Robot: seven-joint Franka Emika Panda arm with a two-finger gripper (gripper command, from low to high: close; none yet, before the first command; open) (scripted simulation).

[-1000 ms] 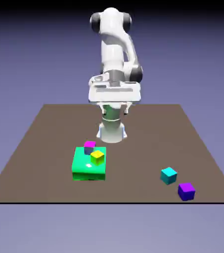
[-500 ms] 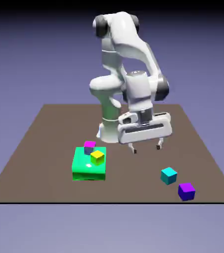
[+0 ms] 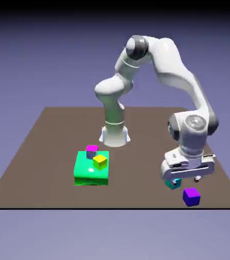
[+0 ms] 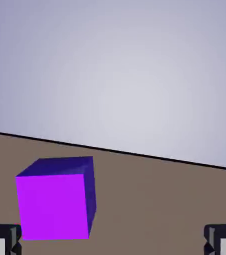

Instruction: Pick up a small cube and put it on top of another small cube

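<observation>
While the small purple cube (image 3: 191, 196) sits on the table (image 3: 45, 147) near its front edge toward the exterior view's right, we see it just in front of our gripper (image 3: 187, 179), not yet between the jaws. Through the hand view the cube (image 4: 55, 199) lies off to the left, close by the left fingertip (image 4: 2, 238), with the right one well apart. Our jaws stand wide apart and hold nothing. We judge the hand must shift toward the cube and descend. The cyan cube (image 3: 175, 184) sits partly hidden beneath the hand.
</observation>
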